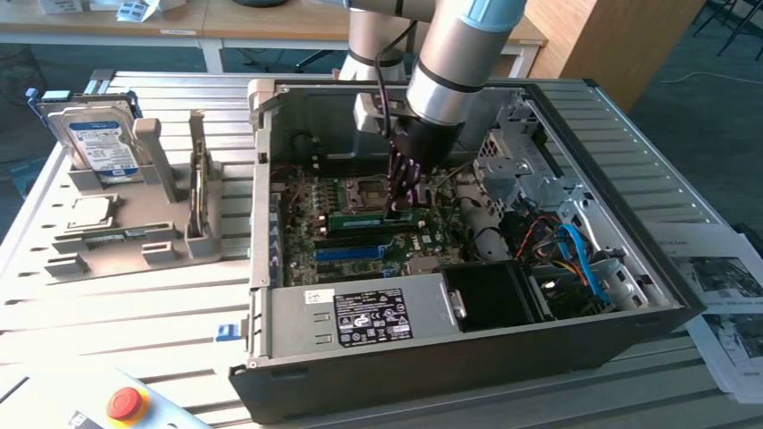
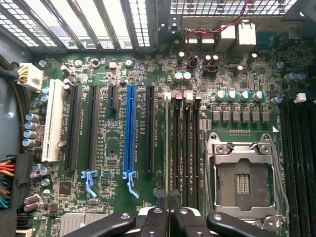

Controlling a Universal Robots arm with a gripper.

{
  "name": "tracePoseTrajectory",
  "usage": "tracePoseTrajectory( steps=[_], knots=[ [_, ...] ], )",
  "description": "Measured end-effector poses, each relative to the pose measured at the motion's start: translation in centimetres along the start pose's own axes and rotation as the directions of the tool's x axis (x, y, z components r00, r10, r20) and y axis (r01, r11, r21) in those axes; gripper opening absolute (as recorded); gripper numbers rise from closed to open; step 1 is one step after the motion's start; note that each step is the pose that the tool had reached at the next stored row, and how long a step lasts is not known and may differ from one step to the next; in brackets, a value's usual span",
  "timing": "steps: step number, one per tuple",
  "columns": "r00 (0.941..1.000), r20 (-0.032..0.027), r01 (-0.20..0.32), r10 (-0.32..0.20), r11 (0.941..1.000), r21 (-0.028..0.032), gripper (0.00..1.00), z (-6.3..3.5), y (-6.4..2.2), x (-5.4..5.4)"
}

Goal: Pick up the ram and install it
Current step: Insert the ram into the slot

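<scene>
End effector, reaching down into the open computer case, has its fingers pressed almost together, pinching the ram. That green stick sits edge-down at the memory slots on the motherboard, just beside the empty processor socket. A blue expansion slot lies near on the stick's other side. Outside the case, toward the exterior view's left, a hard drive stands in a grey holder on the counter.
</scene>
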State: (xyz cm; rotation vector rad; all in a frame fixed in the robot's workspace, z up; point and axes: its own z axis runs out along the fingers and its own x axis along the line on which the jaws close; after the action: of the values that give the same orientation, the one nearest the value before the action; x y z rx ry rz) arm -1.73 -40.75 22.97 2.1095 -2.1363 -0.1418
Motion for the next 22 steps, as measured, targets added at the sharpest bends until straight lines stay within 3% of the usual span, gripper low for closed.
tracePoseTrajectory(
  steps=[9,22],
  knots=[
    [1.0,-0.0015,0.001,-0.001,1.0,0.0001,0.12,-0.01,-0.08,-0.1],
    [1.0,-0.0091,0.0,0.0,1.0,0.0004,0.12,-0.01,-0.04,-0.16]
  ],
)
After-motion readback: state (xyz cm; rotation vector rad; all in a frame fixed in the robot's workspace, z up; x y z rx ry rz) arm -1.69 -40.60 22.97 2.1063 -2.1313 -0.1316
